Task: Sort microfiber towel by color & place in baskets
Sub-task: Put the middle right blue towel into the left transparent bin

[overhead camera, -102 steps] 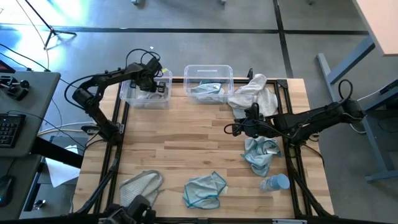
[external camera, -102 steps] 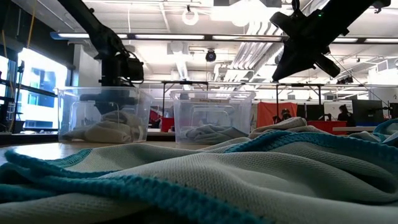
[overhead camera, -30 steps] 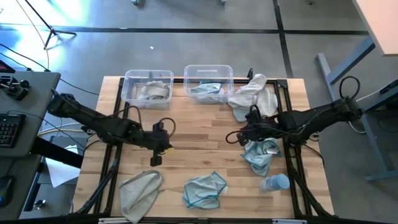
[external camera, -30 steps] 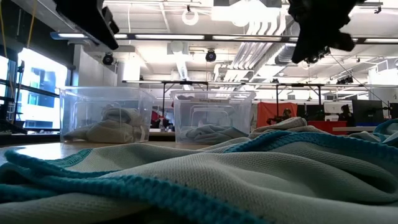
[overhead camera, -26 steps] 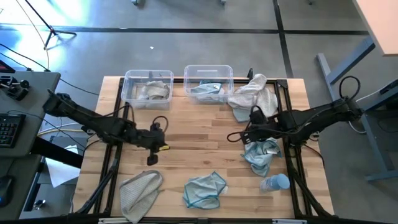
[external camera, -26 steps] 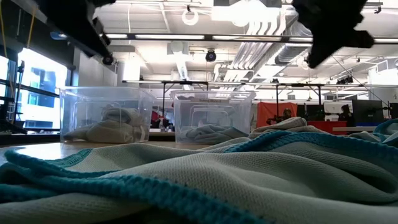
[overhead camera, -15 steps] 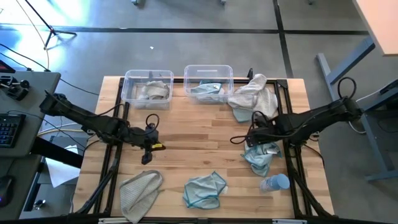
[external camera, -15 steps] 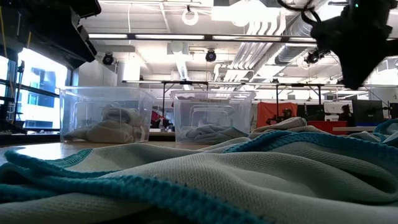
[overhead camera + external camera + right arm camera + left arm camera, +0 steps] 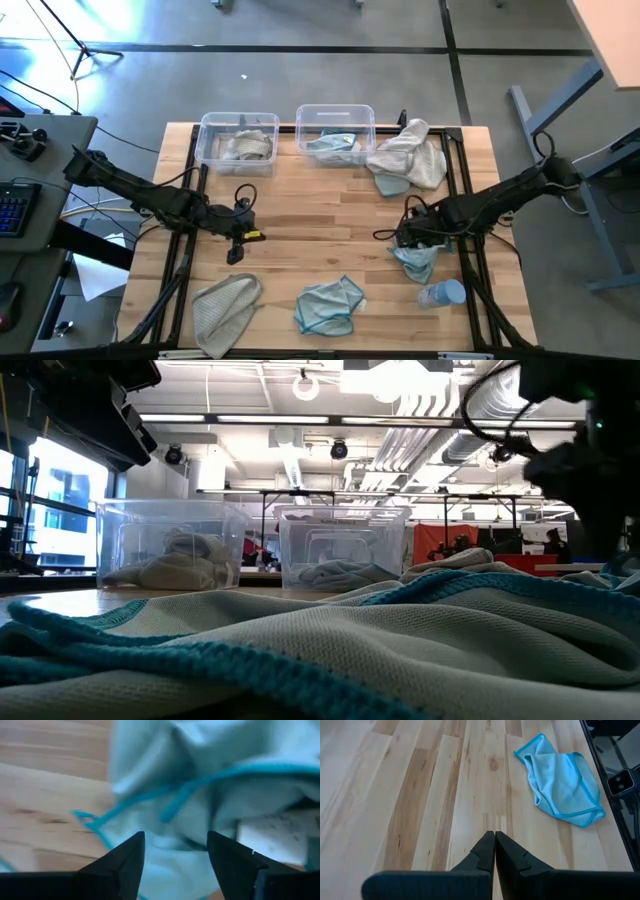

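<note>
My left gripper point(image 9: 233, 254) hangs over bare wood on the near side of the grey-cloth basket point(image 9: 237, 141), fingers point(image 9: 485, 851) pinched together on nothing. The grey cloth point(image 9: 224, 306) I could take from there lies nearer the table's front edge, with a blue cloth point(image 9: 329, 305) beside it. If I drop with the fingers clenched like this, I only press on fabric and lift nothing.

Next to the grey-cloth basket stands the blue-cloth basket point(image 9: 335, 131), with blue fabric already inside, and a heap of pale cloths point(image 9: 408, 155) sits just right of it.

My right gripper point(image 9: 409, 240) is down over the crumpled blue cloth point(image 9: 418, 254), well toward the front from that basket, fingers point(image 9: 121, 860) spread wide with folds bunched between them. The risk: I may catch only a loose hem, and the cloth slides free on the way up. A bottle point(image 9: 443, 294) lies near; a dragging corner could nudge it.
</note>
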Robot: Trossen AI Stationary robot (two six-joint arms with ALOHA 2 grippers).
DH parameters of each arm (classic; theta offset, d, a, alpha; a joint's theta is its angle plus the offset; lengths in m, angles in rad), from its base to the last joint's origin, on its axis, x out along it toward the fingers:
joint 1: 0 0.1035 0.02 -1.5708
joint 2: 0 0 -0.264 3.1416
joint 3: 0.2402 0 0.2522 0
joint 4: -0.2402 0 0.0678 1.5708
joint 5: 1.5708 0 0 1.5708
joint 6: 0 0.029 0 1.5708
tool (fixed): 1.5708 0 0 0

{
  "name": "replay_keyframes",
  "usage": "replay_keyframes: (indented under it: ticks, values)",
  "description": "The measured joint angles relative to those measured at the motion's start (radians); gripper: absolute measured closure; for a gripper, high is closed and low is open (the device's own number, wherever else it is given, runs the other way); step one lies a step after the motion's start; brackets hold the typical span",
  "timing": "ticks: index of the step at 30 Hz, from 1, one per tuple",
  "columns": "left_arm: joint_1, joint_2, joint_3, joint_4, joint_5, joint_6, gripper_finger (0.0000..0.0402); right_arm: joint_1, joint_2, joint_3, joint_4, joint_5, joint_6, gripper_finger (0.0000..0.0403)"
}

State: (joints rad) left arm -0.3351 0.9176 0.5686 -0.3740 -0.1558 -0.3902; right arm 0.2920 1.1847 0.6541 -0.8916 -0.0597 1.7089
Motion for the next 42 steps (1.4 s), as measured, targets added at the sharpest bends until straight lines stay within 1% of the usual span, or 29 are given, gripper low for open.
replay_keyframes:
  ticks: [4,6,12,15,18,21,23,26,27,28,32,36,39,42]
  values:
    - [0.000,0.000,0.000,0.000,0.000,0.000,0.0401,0.032,0.000,-0.056,0.007,-0.024,0.072,0.0178]
    - [0.000,0.000,0.000,0.000,0.000,0.000,0.0401,0.048,0.000,-0.090,0.046,-0.023,0.104,0.0176]
    - [0.000,0.000,0.000,0.000,0.000,0.000,0.0401,0.064,-0.001,-0.209,0.301,-0.028,0.197,0.0175]
    - [0.000,0.000,0.000,0.000,0.000,0.000,0.0401,0.064,0.015,-0.221,0.357,-0.027,0.205,0.0183]
    - [0.000,-0.001,0.000,-0.017,0.001,0.000,0.0401,0.065,0.028,-0.209,0.366,0.005,0.201,0.0209]
    - [0.000,-0.007,0.000,-0.040,0.003,0.019,0.0401,0.062,0.046,-0.179,0.375,0.082,0.197,0.0257]
    - [0.000,-0.012,0.000,-0.046,0.025,0.049,0.0401,0.063,0.070,-0.157,0.379,0.132,0.194,0.0298]
    - [0.000,-0.027,0.000,-0.073,0.042,0.070,0.0401,0.062,0.114,-0.129,0.439,0.185,0.153,0.0368]
    - [0.000,-0.034,0.000,-0.080,0.043,0.071,0.0401,0.062,0.130,-0.120,0.460,0.199,0.136,0.0384]
    - [0.000,-0.043,0.000,-0.095,0.042,0.070,0.0401,0.062,0.148,-0.108,0.479,0.215,0.120,0.0392]
    - [0.010,-0.091,0.000,-0.153,0.041,0.080,0.0401,0.062,0.219,-0.023,0.477,0.300,0.095,0.0381]
    - [0.036,-0.154,0.000,-0.227,0.042,0.112,0.0401,0.058,0.276,0.107,0.424,0.386,-0.007,0.0398]
    - [0.056,-0.198,0.000,-0.259,0.042,0.137,0.0401,0.047,0.309,0.226,0.346,0.446,-0.083,0.0394]
    - [0.073,-0.235,0.000,-0.255,0.042,0.140,0.0401,0.030,0.330,0.359,0.256,0.509,-0.165,0.0396]
